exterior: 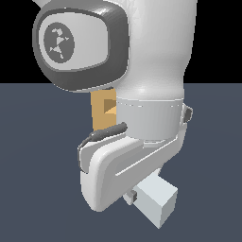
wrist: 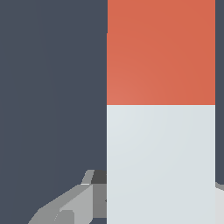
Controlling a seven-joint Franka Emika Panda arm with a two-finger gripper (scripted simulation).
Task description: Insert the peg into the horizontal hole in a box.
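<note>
- Peg point(wrist: 161, 109): fills the wrist view close under my camera, red part farther out, pale grey part nearest my jaws point(exterior: 142, 201). In the exterior view only its pale end shows, sticking out low beside my hand toward the exterior view's right.
- Left to right in the exterior view: my big rounded arm joint at upper left, then the box point(exterior: 100, 113) as a tan strip behind my arm, then the hole point(exterior: 110, 106) as a small darker square on its visible edge, then my wrist and hand covering the rest.
- Jaws: one grey finger point(wrist: 74, 205) shows just beside the peg's grey part in the wrist view, and the peg lies between my fingers. They look closed on it, but contact is mostly hidden, so that is a judgement.
- Where things stand: peg is well apart from the hole, not yet lined up with it. Red end is not visible in the exterior view.
- Risk: hole is only slightly wider than the peg, so any tilt or sideways offset would jam the tip on the box face.
- Risk: my own arm blocks most of the box, so alignment is hard to check.
- Risk: I seem to grip near one end, so the peg could pivot or slip when pushed.
</note>
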